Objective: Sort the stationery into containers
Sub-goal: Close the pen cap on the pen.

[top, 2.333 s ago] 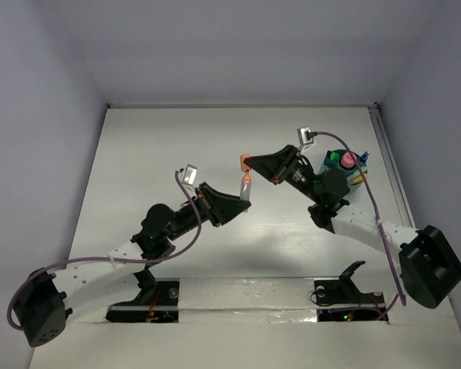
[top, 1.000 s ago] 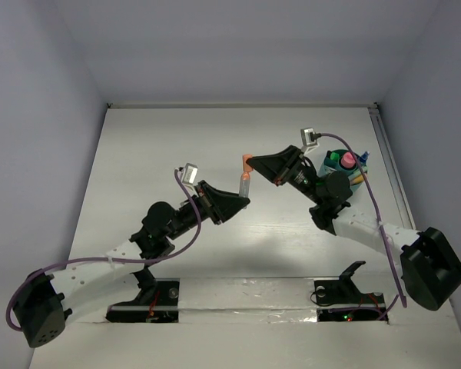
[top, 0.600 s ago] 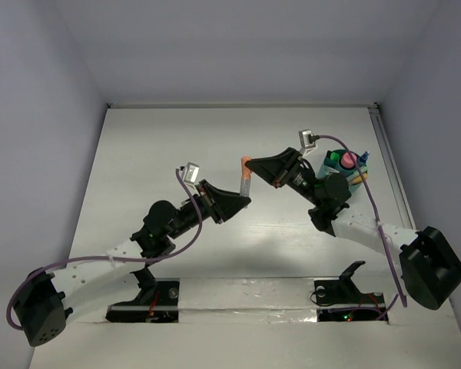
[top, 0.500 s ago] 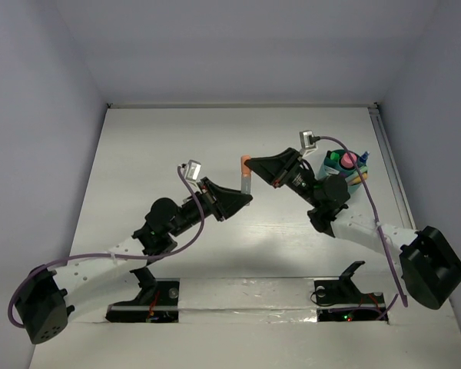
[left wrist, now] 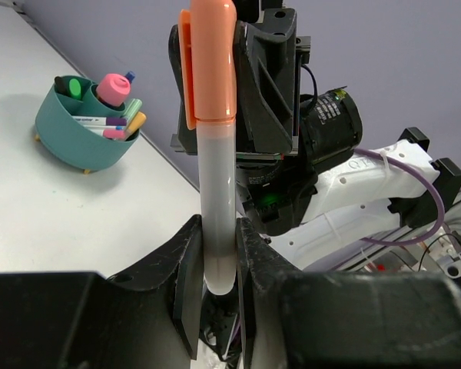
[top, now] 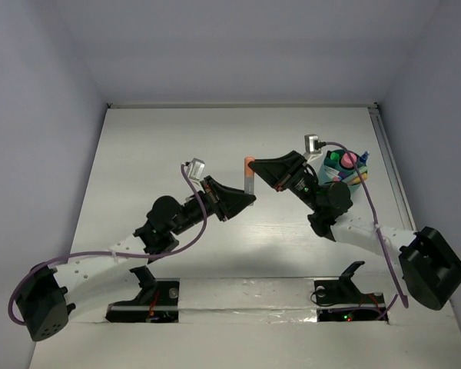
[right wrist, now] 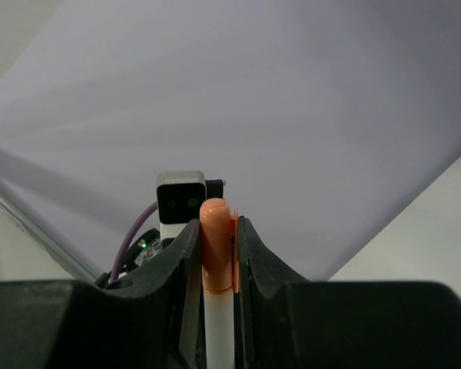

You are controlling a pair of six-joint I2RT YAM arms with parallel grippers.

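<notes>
A marker with a white barrel and a salmon cap (top: 248, 175) hangs in the air over the middle of the table, held at both ends. My left gripper (top: 249, 197) is shut on the bottom of the barrel (left wrist: 215, 200). My right gripper (top: 255, 164) is shut on the capped end (right wrist: 215, 231). The round teal tub (top: 352, 182) stands at the far right, behind my right arm. It also shows in the left wrist view (left wrist: 77, 146), holding a pink-capped tube (left wrist: 115, 86), a green marker and several pens.
The right wrist view shows the left wrist's camera (right wrist: 180, 196) just behind the cap, against the pale wall. White walls close in the table's left, back and right sides. A rail (top: 390, 165) runs along the right edge beside the tub.
The marker has stayed nearly upright. My left gripper has shifted slightly right under it, and my right wrist has moved a little. Both grippers have kept hold.
</notes>
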